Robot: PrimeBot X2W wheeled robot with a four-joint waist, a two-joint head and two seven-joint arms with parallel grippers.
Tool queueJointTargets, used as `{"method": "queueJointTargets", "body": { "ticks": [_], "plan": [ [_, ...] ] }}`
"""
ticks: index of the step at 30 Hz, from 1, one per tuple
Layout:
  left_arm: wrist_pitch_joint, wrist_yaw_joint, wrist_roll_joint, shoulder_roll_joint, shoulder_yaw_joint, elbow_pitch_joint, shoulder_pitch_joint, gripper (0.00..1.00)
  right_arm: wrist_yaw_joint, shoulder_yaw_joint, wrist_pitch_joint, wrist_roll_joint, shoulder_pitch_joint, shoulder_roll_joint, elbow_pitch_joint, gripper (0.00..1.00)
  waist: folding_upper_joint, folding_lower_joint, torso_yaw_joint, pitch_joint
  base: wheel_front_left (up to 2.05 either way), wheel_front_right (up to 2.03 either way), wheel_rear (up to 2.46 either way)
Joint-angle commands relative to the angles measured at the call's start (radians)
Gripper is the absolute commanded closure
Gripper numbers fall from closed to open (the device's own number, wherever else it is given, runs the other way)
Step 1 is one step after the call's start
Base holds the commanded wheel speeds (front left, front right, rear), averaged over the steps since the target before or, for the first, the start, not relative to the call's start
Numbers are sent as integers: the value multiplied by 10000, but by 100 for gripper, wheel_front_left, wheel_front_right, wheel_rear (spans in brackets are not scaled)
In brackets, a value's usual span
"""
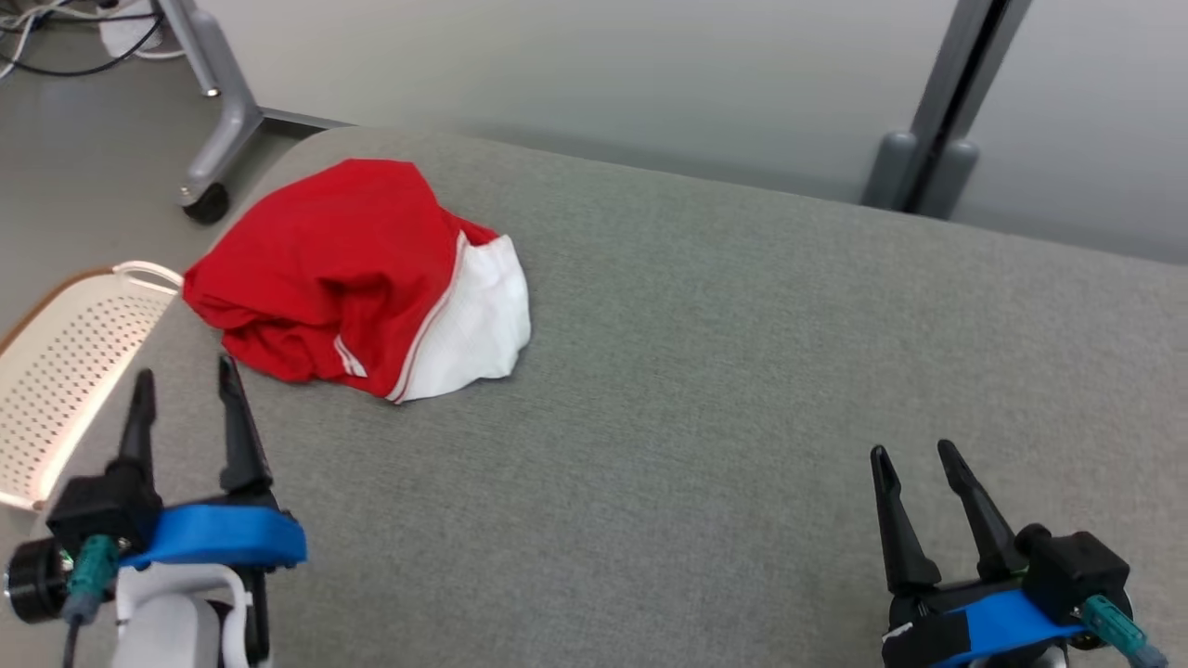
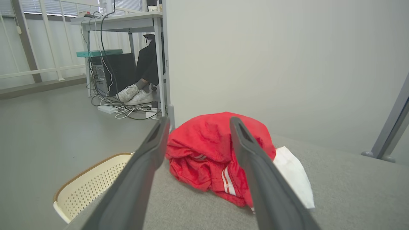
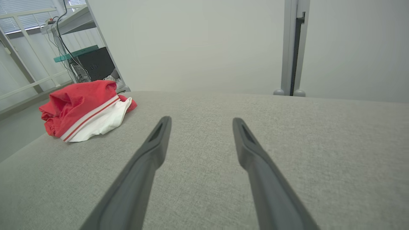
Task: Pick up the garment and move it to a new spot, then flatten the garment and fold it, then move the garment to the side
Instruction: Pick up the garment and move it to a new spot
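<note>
A crumpled red and white garment lies in a heap at the far left of the grey padded surface. My left gripper stands open just in front of the heap, its fingers apart from the cloth. In the left wrist view the garment sits straight ahead between the two dark fingers. My right gripper is open at the near right, far from the garment, with bare grey fabric under it.
A cream perforated basket stands off the surface's left edge, beside my left gripper. A grey wheeled stand leg is behind the garment. A grey post stands at the back right. A person's feet rest under a far desk.
</note>
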Motion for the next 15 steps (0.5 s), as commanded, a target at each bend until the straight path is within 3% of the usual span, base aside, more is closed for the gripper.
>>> {"method": "queueJointTargets", "body": {
  "ticks": [1, 15],
  "plan": [
    [29, -82, -58, 193, 83, 140, -556, 0, 22, -11, -35, -154, -170, -71, -120, 0, -1, -1, -251, 177, 0, 0, 0],
    [497, -557, -391, 1775, 539, 2216, -4548, 0, 22, -298, 226, -1077, -1140, -103, -1572, 0, -1, -1, -2223, 2674, 0, 0, 0]
  ]
}}
